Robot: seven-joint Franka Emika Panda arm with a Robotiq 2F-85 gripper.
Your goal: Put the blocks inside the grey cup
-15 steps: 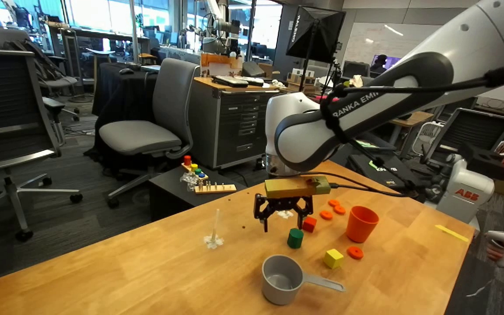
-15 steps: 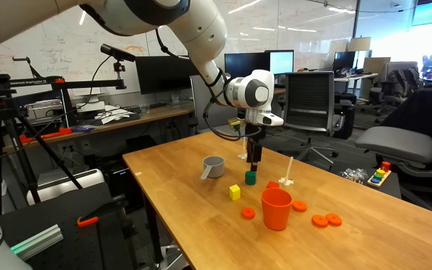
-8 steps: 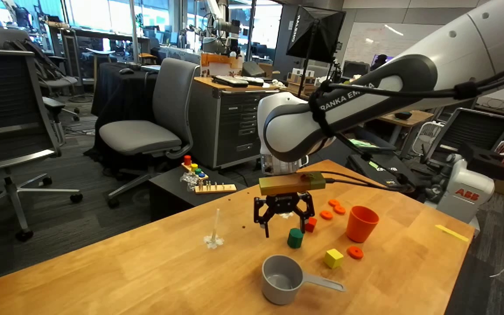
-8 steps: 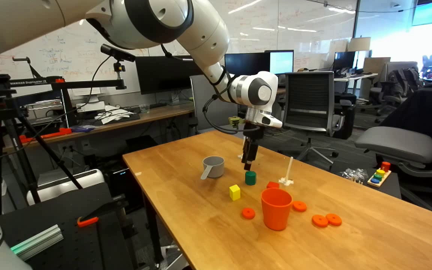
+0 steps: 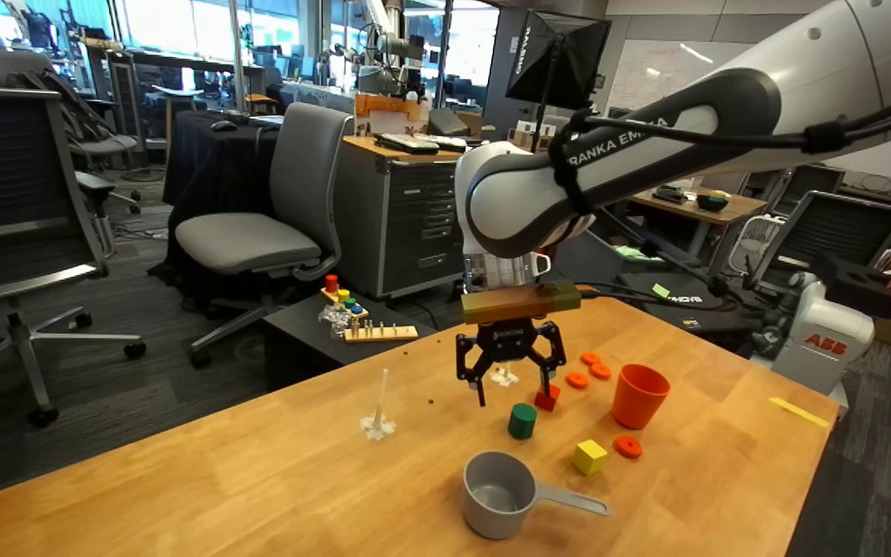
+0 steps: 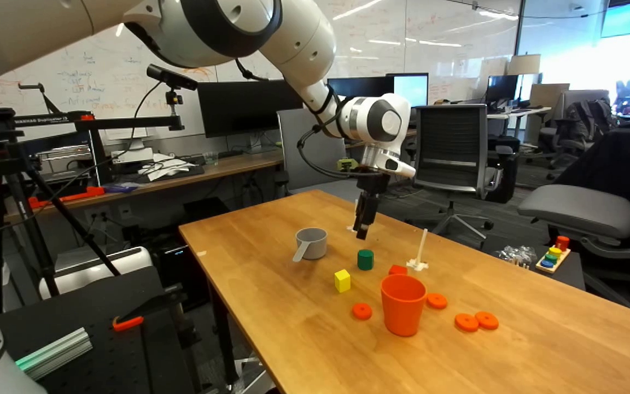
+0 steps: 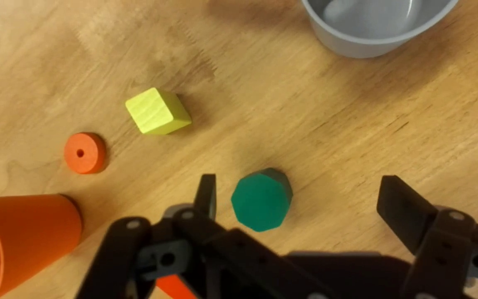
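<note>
The grey cup (image 5: pixel 484 521) stands upright on the table; in the wrist view its wall (image 7: pixel 361 47) shows at the top edge and its visible inside is bare. The green block (image 5: pixel 522 422), the yellow block (image 5: pixel 590 458) and the red block (image 5: pixel 548 398) lie on the table. My gripper (image 5: pixel 514 398) is open and empty, held above the table, tilted in an exterior view (image 6: pixel 361 235). In the wrist view the green block (image 7: pixel 260 202) shows between the open fingers, nearer the left one. The red-orange piece (image 7: pixel 176 287) there is mostly hidden behind the gripper.
A taller orange cup (image 5: pixel 639 398) stands beside the blocks. An orange disc (image 5: pixel 628 447) lies near the yellow block, and several more discs (image 6: pixel 466 322) lie beyond the cup. Thin upright pegs (image 6: pixel 420 251) are fixed to the table.
My open gripper first dipped and tilted, then rose a little and shifted slightly right in an exterior view. The blocks and cups have not moved.
</note>
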